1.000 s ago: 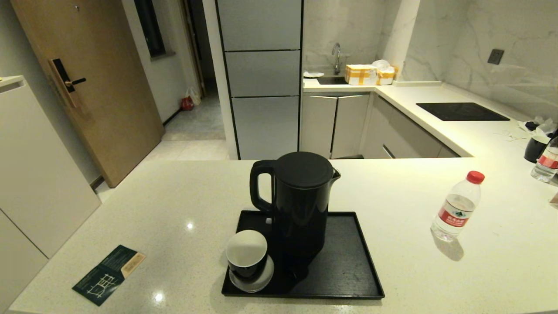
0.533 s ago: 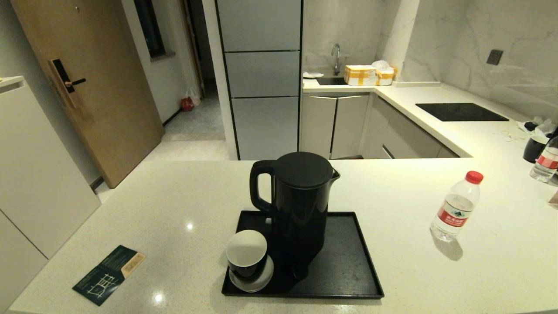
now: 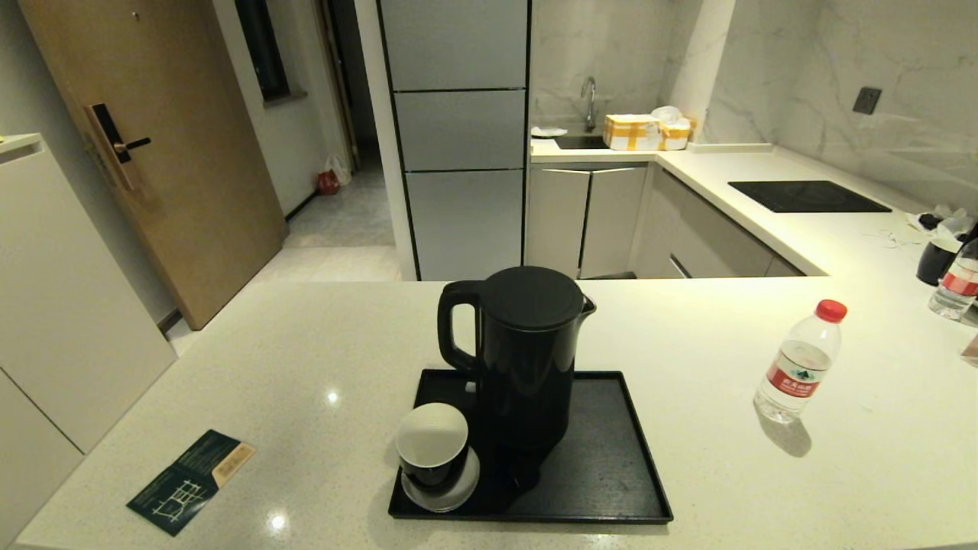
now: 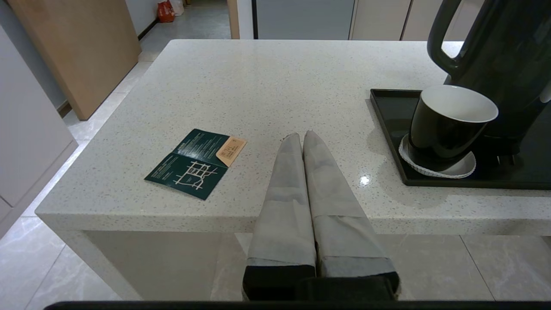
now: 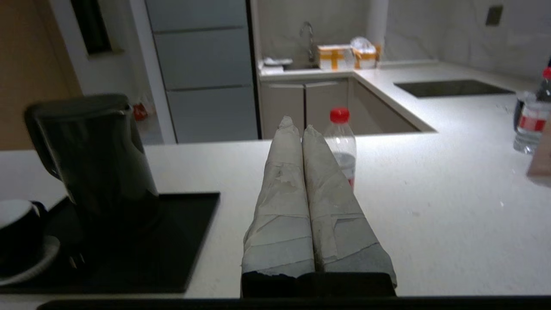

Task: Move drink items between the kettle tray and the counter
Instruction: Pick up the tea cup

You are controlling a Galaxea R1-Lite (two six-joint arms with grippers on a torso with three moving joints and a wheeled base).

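The black kettle (image 3: 527, 359) stands upright on the matte black tray (image 3: 611, 473), handle to the left. In the tray's front left corner a black cup (image 3: 432, 451), white inside, sits on a white saucer (image 3: 442, 493). A clear bottle (image 3: 801, 363) with red cap and label stands on the cream counter (image 3: 321, 359), right of the tray. Neither arm shows in the head view. My left gripper (image 4: 301, 137) is shut and empty, held off the counter's front edge, left of the cup (image 4: 447, 125). My right gripper (image 5: 296, 124) is shut and empty, short of the bottle (image 5: 342, 142).
A dark green leaflet (image 3: 191, 480) lies at the counter's front left. A second bottle (image 3: 956, 286) and a black cup (image 3: 938, 260) stand at the far right. A black hob panel (image 3: 808, 195) is set into the back counter; boxes (image 3: 646, 130) sit by the sink.
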